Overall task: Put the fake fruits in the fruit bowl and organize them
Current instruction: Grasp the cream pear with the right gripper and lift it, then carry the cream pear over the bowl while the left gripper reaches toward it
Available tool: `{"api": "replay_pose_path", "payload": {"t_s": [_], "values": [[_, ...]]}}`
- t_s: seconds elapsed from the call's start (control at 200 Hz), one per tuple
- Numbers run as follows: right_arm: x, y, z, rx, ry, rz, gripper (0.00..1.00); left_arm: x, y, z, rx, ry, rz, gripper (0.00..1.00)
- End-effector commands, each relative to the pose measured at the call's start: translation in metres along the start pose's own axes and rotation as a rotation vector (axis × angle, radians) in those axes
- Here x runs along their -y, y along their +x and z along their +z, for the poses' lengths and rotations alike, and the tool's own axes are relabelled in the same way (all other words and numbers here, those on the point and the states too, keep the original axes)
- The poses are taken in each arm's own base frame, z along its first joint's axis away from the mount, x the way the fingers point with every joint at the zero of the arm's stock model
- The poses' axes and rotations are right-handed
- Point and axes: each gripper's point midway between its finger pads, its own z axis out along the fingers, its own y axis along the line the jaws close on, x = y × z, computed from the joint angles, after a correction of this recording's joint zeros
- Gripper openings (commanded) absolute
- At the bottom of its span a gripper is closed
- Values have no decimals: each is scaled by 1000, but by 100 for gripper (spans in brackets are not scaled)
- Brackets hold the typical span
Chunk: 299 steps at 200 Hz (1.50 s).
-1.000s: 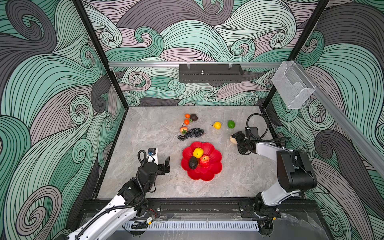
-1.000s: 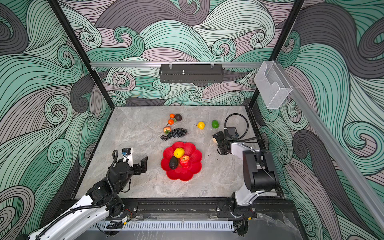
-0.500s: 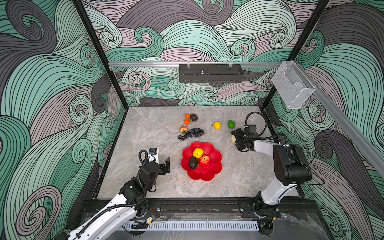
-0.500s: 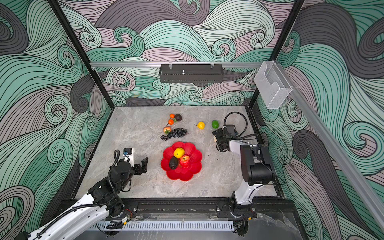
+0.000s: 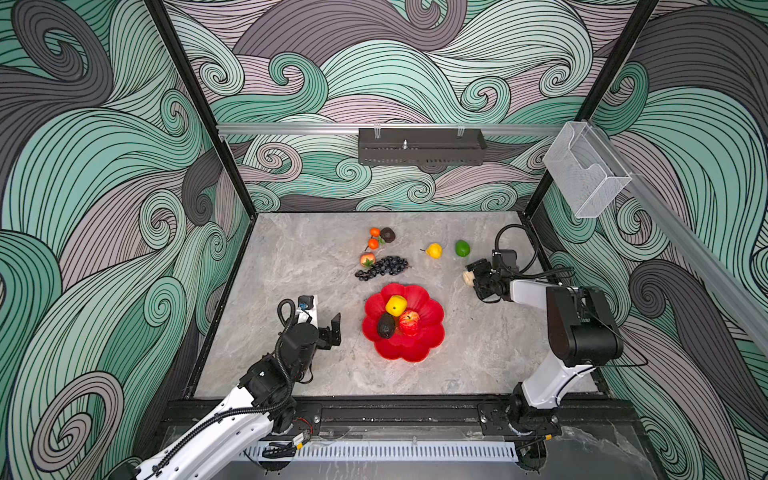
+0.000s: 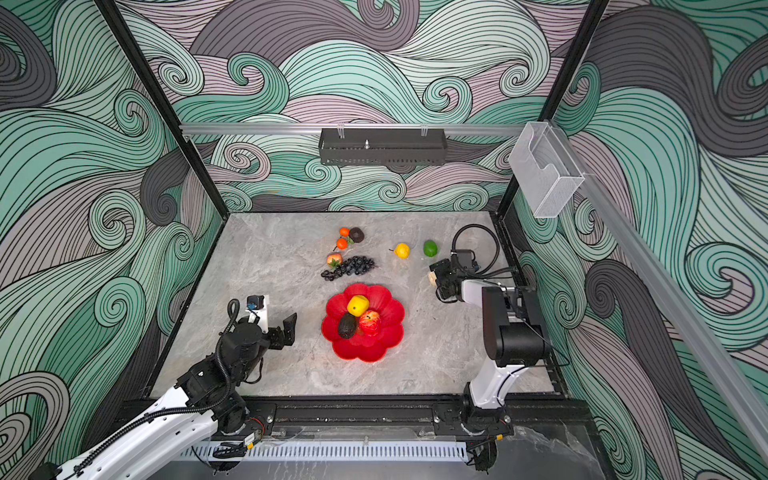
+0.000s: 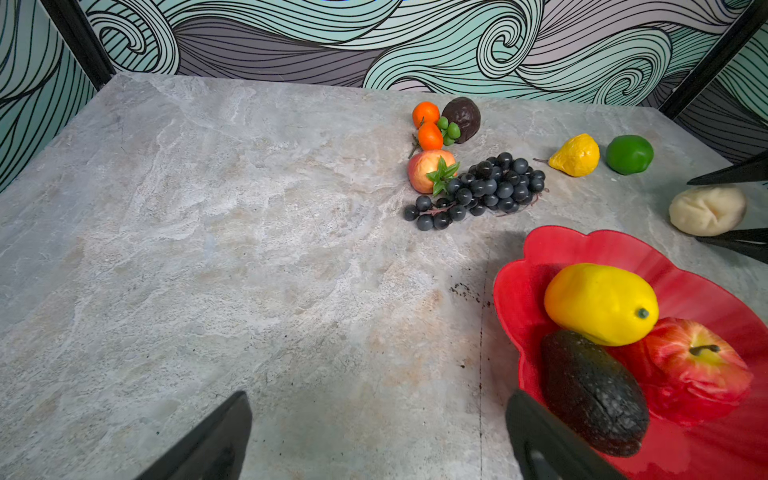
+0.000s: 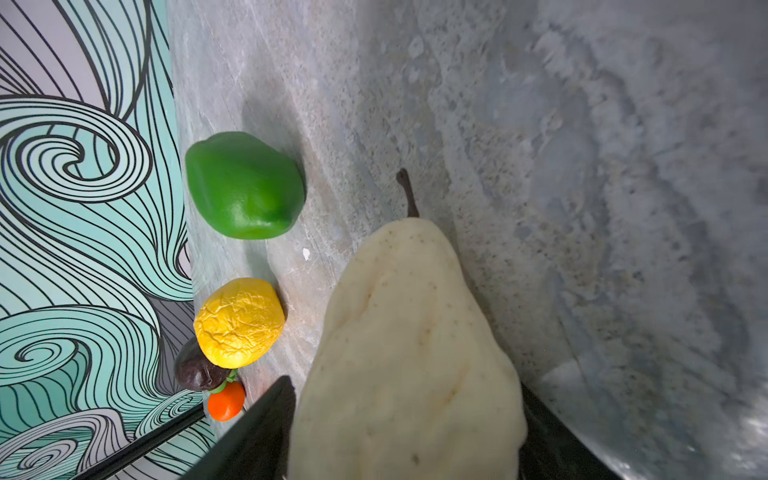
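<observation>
cream pear (image 8: 407,353), two o'clock of fruit bowl (image 5: 415,349), between my right gripper's closing fingers; i fear its smooth taper squirts free on lifting

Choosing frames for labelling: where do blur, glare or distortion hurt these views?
Right wrist view: the cream pear looms close and slightly soft, the table beyond it smears into blur, the lime is crisp. Left wrist view: sharp, sheen on the glossy fruit bowl, wide-angle bending. Both top views: evenly lit and sharp.
</observation>
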Motion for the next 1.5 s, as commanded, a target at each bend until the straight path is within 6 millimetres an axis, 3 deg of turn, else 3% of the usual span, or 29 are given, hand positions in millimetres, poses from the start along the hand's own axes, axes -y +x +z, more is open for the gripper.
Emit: {"api": "replay_pose_path", "payload": {"t_s": [0.0, 0.265, 0.395, 0.64, 0.851, 1.186, 1.381, 1.491], "values": [[17, 5, 2, -17, 40, -7, 73, 3, -17, -3, 40, 8, -22, 97], [2, 3, -24, 12, -8, -91, 65, 4, -18, -3, 42, 9, -19, 97], [-15, 15, -47, 5, -74, -206, 64, 7, -16, 0, 32, 22, -17, 98], [-54, 80, -101, -69, -248, -585, 62, 28, -12, 10, -23, 97, -70, 99], [-75, 144, -142, -30, -403, -943, 61, 71, -35, 7, -106, 259, -204, 99], [-82, 230, -175, 23, -610, -1338, 60, 140, -76, -14, -273, 528, -244, 99], [-80, 259, -188, 84, -665, -1470, 59, 167, -82, -19, -380, 622, -226, 95], [-78, 270, -191, 120, -671, -1525, 58, 176, -83, -16, -421, 640, -251, 88]]}}
